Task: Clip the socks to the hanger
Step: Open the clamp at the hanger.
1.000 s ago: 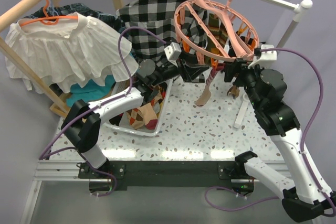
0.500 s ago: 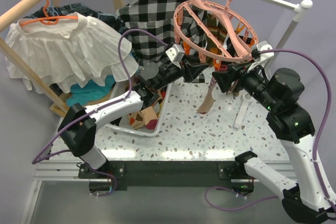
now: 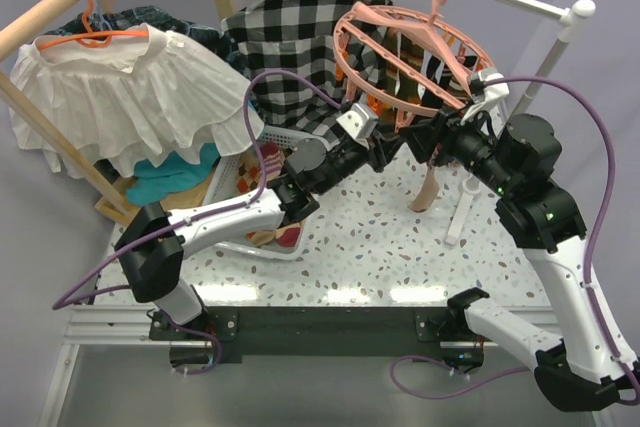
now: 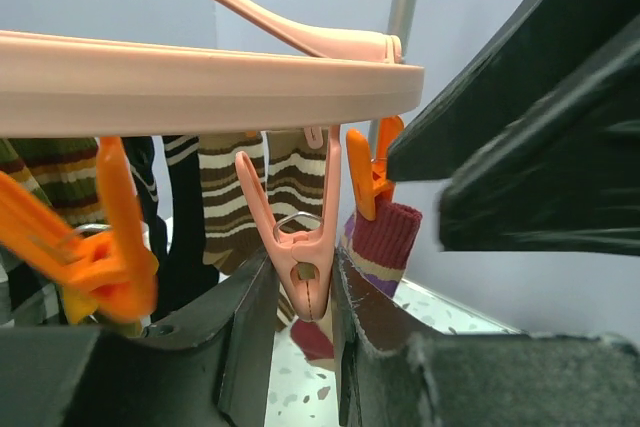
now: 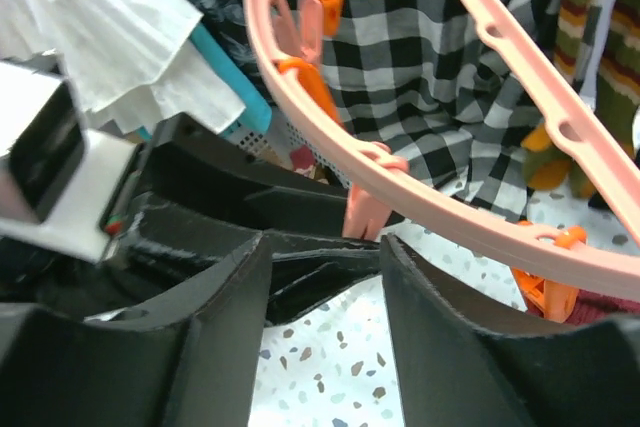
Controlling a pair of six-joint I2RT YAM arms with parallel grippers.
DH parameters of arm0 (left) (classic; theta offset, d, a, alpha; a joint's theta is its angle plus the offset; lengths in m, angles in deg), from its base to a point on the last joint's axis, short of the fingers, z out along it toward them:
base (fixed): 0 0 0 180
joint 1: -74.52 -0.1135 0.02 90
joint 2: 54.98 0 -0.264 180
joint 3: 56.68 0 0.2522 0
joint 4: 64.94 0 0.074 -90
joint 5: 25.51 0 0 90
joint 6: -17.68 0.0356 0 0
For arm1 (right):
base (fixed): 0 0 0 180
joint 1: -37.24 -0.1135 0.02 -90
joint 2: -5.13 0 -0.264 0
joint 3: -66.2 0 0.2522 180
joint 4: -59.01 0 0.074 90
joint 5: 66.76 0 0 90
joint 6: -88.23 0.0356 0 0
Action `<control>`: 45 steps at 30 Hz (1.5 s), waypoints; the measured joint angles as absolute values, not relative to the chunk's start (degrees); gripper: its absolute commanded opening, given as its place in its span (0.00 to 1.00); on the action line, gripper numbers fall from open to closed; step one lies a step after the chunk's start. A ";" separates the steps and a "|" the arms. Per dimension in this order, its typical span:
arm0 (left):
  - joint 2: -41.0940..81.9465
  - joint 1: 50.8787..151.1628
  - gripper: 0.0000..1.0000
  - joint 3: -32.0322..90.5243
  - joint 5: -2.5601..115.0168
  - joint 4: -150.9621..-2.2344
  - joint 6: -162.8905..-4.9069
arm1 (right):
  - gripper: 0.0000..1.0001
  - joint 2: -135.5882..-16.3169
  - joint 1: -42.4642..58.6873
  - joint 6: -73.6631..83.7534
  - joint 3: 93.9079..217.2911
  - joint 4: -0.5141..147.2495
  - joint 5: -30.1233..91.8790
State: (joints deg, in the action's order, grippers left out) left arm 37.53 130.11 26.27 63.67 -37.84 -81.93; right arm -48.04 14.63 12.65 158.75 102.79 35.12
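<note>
The salmon-pink hanger [image 3: 352, 59] hangs from the rail, and its ring [image 4: 200, 77] fills the top of the left wrist view. My left gripper [image 3: 388, 145] reaches up under the ring, its fingers pressed on both sides of a pink clip peg [image 4: 303, 257]. Beside that peg an orange peg [image 4: 368, 182] holds a red-cuffed sock [image 4: 385, 237]. Brown-striped socks [image 4: 230, 197] hang behind. A cream sock [image 3: 430, 187] dangles below the ring. My right gripper [image 3: 440, 142] faces the left one with its jaws open [image 5: 325, 242] and nothing between them. More socks [image 3: 268, 162] lie in the basket.
A white mesh basket [image 3: 232, 182] stands at the table's left. The black-and-white checked shirt [image 3: 290, 37] hangs behind the ring. A white blouse [image 3: 130, 87] on an orange coat hanger [image 3: 85, 7] is at the far left. A white stand post [image 3: 465, 212] rises at the right.
My left gripper has moved slightly right under the ring and narrowed onto the pink peg. The right gripper has narrowed a little. The ring has tilted, and the dangling sock has shifted right.
</note>
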 measured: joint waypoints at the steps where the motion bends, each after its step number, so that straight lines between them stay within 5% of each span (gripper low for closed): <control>1: 37.53 130.53 0.30 26.44 64.70 -37.93 -81.49 | 0.47 -48.13 14.65 13.06 158.42 102.66 34.24; 25: 40.94 136.17 0.31 30.00 74.97 -38.12 -70.03 | 0.43 -47.73 14.63 21.23 153.55 98.31 20.43; 32: 41.44 136.96 0.33 30.24 75.47 -38.17 -68.13 | 0.26 -47.78 14.58 22.68 151.89 97.15 18.02; 45: 39.96 136.67 0.54 26.55 70.40 -38.45 -70.71 | 0.17 -47.56 14.43 22.09 151.14 95.45 16.71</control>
